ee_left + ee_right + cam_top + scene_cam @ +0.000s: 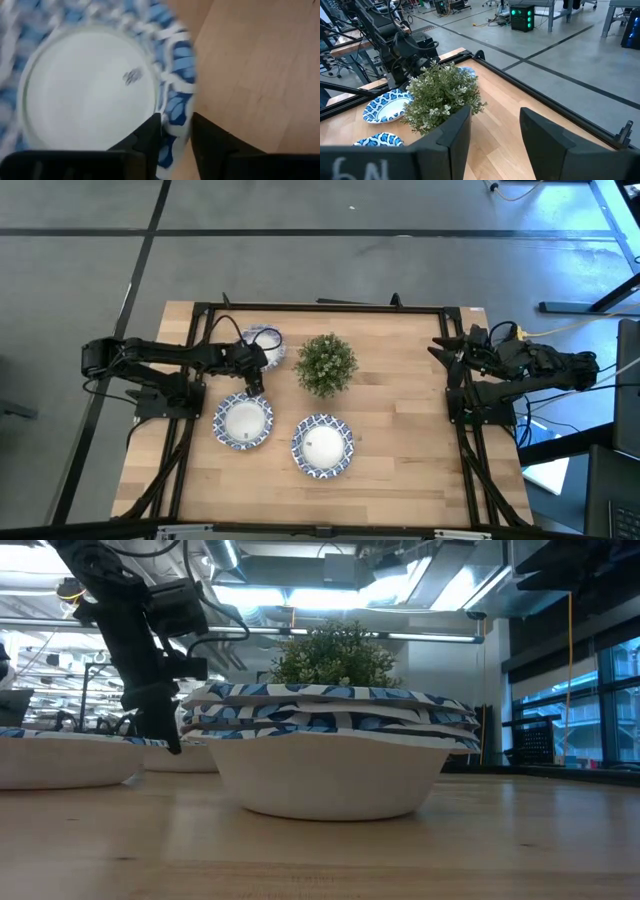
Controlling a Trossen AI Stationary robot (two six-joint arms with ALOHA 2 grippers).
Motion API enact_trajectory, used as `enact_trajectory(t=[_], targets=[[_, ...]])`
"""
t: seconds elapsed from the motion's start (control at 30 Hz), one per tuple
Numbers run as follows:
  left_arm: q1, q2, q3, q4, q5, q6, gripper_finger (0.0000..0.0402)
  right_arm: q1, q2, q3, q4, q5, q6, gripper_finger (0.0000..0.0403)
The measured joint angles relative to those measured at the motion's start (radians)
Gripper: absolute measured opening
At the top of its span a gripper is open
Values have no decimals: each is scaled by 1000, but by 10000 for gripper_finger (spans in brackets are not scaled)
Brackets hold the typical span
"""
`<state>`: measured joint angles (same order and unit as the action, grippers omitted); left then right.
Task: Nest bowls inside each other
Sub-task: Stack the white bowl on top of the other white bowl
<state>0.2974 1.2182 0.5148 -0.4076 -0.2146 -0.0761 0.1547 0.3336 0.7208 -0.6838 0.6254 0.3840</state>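
Note:
Three bowl spots show in the high view. A stack of nested bowls [322,445] [330,755] stands near the table's middle front, a bowl [243,421] [90,95] sits to its left, and another bowl [262,345] sits farther back beside the potted plant [326,363]. My left gripper [253,383] [176,120] points down at the far rim of the left bowl [60,760] and is still closing around it. My right gripper [445,345] [495,135] waits open over the table's right edge. My left gripper straddles the left bowl's patterned rim [177,107] on its far side, with one finger inside the bowl and one outside. The fingers [150,132] come from above, pointing down. In the low view the bowl's base looks to be on the table.
The potted plant [442,97] stands right of the far bowl and behind the stack. A black frame [320,307] runs along the table's far and side edges. Bare wood [410,410] lies between the stack and the right arm.

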Motion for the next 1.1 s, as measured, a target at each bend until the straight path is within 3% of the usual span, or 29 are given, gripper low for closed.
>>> enact_trajectory(t=[0.37, 0.8, 1.1], targets=[[0, -1, 0, 1, -7, 1, 35, 0, 0, 0, 0, 0, 0, 170], [0, -3, 39, -11, 38, 0, 4, 0, 0, 0, -2, 0, 0, 170], [-1, -3, 226, -288, 48, 56, 2, 0, 0, 0, -17, 0, 0, 170]])
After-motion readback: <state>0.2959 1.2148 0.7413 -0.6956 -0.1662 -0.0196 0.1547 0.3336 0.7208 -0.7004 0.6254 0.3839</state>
